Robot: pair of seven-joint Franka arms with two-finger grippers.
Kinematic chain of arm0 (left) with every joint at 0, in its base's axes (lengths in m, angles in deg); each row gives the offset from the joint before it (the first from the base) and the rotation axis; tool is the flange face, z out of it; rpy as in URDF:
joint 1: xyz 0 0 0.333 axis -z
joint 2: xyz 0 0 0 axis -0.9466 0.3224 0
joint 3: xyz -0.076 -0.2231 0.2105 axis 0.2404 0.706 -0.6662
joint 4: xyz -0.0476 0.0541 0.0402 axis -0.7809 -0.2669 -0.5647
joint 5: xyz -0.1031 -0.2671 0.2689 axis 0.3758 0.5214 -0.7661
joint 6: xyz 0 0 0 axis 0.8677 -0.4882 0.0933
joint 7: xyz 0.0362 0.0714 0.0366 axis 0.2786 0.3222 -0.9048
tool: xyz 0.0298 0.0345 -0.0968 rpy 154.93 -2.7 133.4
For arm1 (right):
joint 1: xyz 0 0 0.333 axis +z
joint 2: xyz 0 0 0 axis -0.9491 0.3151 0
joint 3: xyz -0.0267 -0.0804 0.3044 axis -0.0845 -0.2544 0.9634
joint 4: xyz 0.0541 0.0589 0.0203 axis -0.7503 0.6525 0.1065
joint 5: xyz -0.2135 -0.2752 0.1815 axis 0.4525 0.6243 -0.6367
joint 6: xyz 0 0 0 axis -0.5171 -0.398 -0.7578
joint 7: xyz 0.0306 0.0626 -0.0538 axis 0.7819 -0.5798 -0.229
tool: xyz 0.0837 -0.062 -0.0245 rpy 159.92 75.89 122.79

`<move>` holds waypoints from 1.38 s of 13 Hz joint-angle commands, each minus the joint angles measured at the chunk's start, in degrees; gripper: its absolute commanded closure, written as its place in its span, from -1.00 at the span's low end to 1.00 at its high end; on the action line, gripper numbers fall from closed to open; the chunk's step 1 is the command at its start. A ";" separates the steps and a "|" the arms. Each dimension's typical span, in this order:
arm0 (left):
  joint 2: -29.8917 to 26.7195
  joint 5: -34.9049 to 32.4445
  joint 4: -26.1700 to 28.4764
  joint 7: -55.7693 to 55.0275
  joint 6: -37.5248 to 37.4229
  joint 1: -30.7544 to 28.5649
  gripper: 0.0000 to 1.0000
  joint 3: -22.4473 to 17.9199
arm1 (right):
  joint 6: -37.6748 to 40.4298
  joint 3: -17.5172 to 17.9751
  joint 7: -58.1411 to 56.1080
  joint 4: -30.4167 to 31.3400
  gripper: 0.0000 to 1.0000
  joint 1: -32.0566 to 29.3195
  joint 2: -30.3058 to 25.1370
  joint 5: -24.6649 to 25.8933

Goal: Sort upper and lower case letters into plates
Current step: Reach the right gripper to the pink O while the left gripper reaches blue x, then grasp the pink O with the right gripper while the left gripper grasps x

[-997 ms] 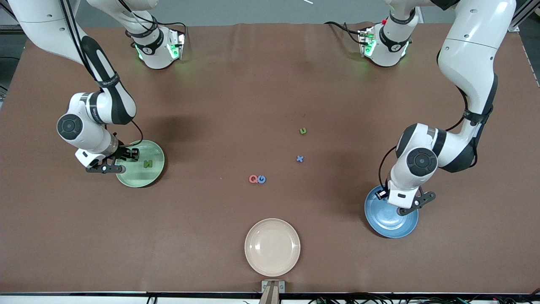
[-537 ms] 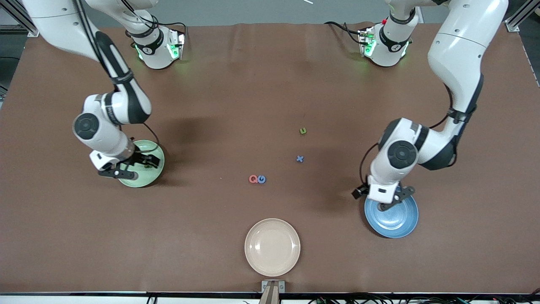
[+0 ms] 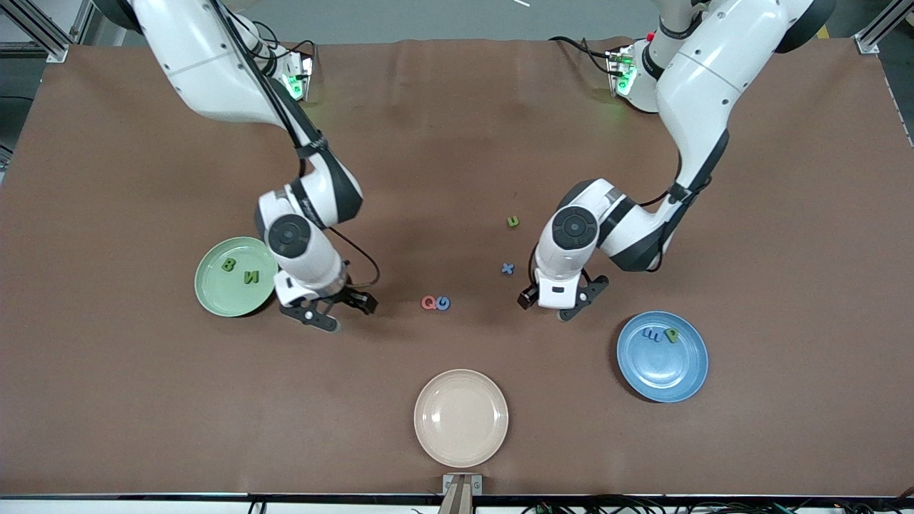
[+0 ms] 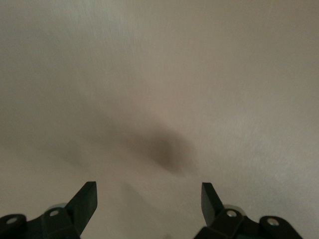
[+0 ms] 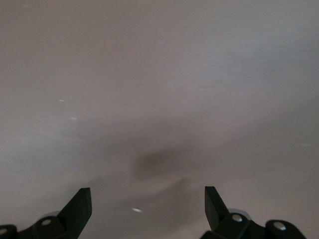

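- Currently two grippers, both spread, empty: left gripper (image 3: 559, 305) over bare table (image 3: 457, 143) near blue x (image 3: 508, 269); right gripper (image 3: 334, 312) beside green plate (image 3: 214, 300).
- Two letters per plate, blue plate (image 3: 660, 378) included; four loose.

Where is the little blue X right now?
In the front view the blue X lies on the table, between the green u and the Q-G pair, beside the left gripper.

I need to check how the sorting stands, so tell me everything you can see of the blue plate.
The blue plate is round and shallow with a low raised rim, its surface smooth and slightly glossy. It lies flat on the brown table, toward the left arm's end. Two small letters rest inside near the rim: a blue m and a green p, side by side. No gripper touches it.
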 commanded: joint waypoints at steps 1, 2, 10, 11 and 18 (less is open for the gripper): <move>-0.08 0.52 0.16 -6.70 0.48 2.91 -0.71 -0.26 | 2.09 -1.35 6.05 -9.90 -1.00 2.83 6.98 0.66; 0.18 0.35 0.51 -8.56 0.48 3.53 -0.66 -0.26 | 2.18 -1.96 8.77 -11.92 -1.00 4.50 8.65 1.27; 0.36 -0.09 2.18 -22.54 0.57 5.82 -0.22 -0.26 | 1.83 -5.31 22.15 -14.75 -1.00 14.08 12.36 2.25; 0.36 -0.09 2.36 -23.51 0.57 5.82 -0.20 -0.26 | 1.83 -5.31 23.38 -14.66 -1.00 14.88 12.36 2.51; 0.79 0.08 2.44 -24.93 1.53 6.61 0.02 -0.26 | 2.18 -5.31 26.20 -13.96 -1.00 16.99 12.09 2.69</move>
